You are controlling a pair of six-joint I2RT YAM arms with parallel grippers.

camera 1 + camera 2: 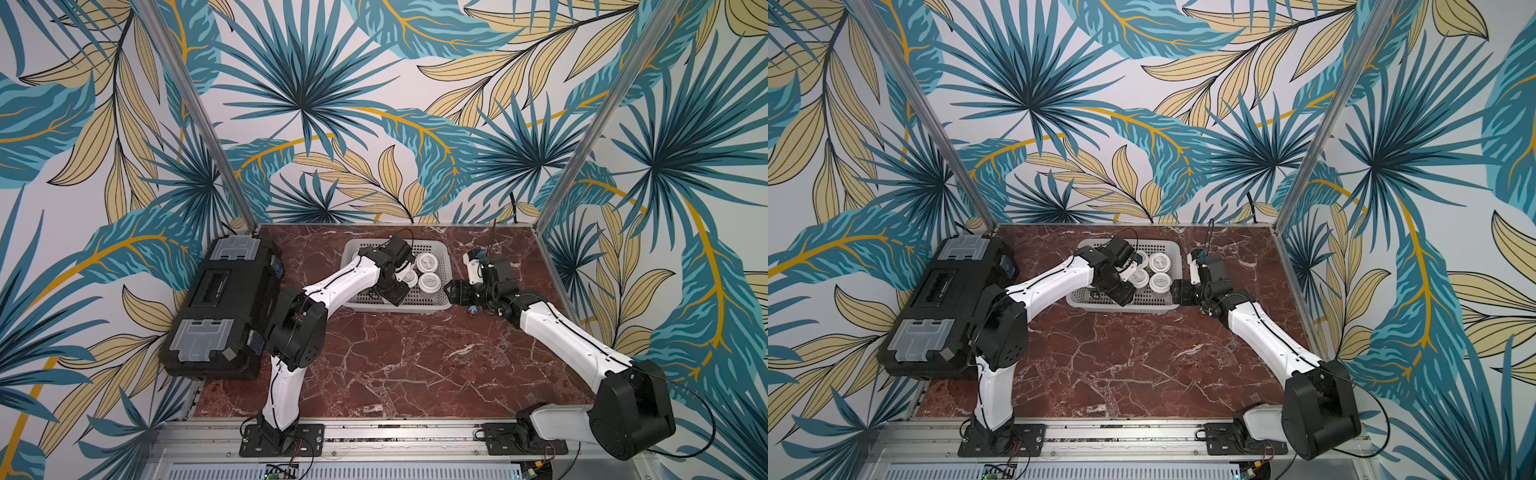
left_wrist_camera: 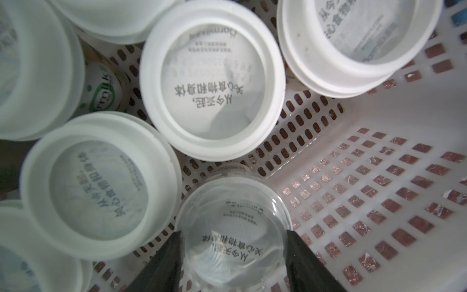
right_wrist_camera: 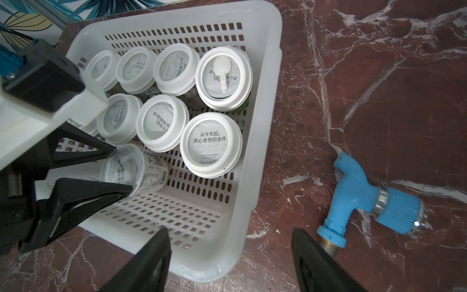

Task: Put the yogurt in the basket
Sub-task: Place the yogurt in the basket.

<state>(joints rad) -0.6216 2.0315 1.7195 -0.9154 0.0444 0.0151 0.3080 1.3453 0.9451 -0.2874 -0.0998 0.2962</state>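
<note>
Your left gripper is opening around a jar, one of its fingers on each side just below the top. The jar is tilted. It sits down inside the basket, over the bare stretch of floor by the basket's near wall.

Around it, seven more jars stand lid-up in two rows, packed against the far wall and the right wall. There may be another one under your left wrist, where the arm blocks the view.

Your right gripper has its jaws wide and holds nothing. It hangs just outside the basket's right wall, over the table, with a blue tap lying beside it.

The basket sits mid-table at the far edge. In both top views no jar shows anywhere on the table outside it. You look to be on the last yogurt. What's left is to stand it upright on the free floor, finish opening the fingers and lift clear without knocking its neighbours.
</note>
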